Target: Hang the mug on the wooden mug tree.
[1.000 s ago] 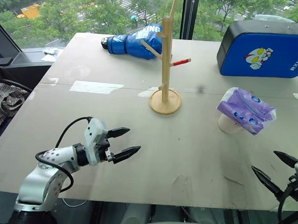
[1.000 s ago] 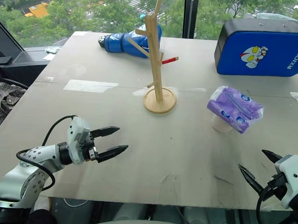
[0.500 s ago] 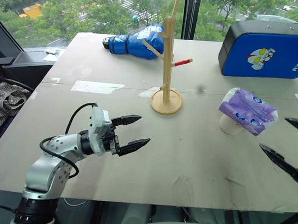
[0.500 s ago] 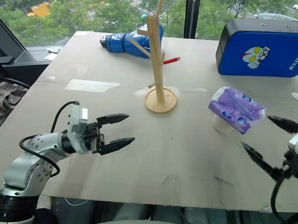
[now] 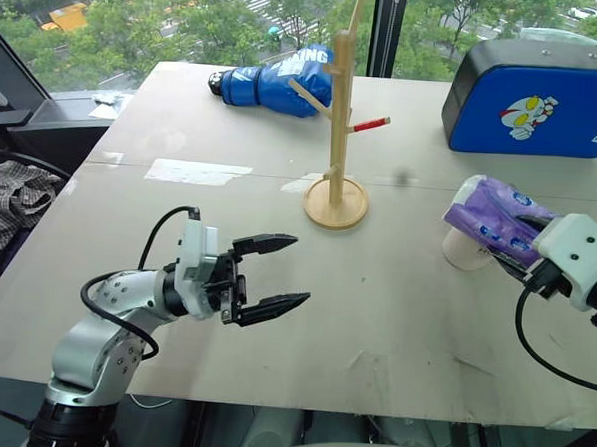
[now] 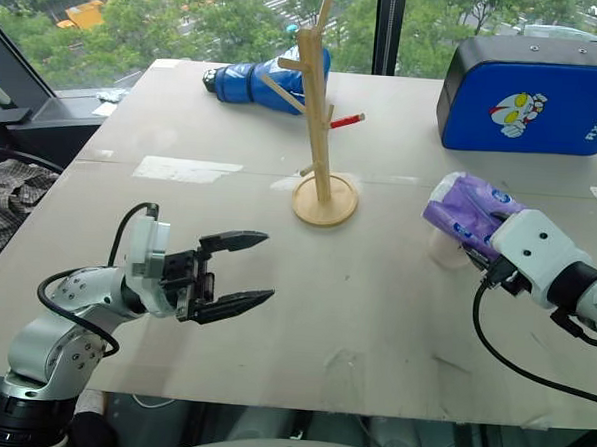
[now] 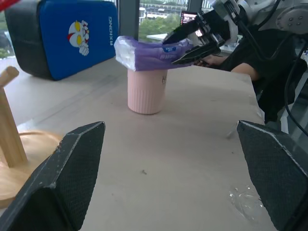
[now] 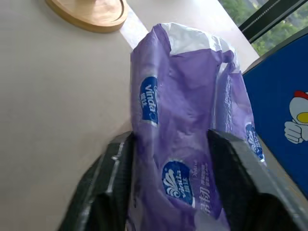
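Beyond the glass, green treetops; on this side a wide pale tabletop [image 5: 395, 289] bearing the wooden mug tree [image 5: 338, 115] near the middle, a blue zipped case [image 5: 535, 96] at the far right and a blue water bottle [image 5: 271, 80] behind the tree. To the right, well apart from the tree: the mug [image 7: 147, 89], upright, with a purple-and-white packet [image 8: 187, 139] lying across its rim as a loose lid.

Right gripper [image 7: 199, 36] with fingers [image 8: 113, 187] on either side of the packet, apparently clamped on it, though actual pinch is hard to confirm. Left gripper [image 5: 271, 277] spread wide and empty, low over the near left of the table.

Step in hand, by the look of it: clearing the packet off. Best done by lifting straight up before swinging sideways, so as not to tip the mug; then setting the packet down away from both mug and tree. Handle side not visible, so worth checking before any grasp.

Mug's inside hidden under the packet; contents, if any, unknown
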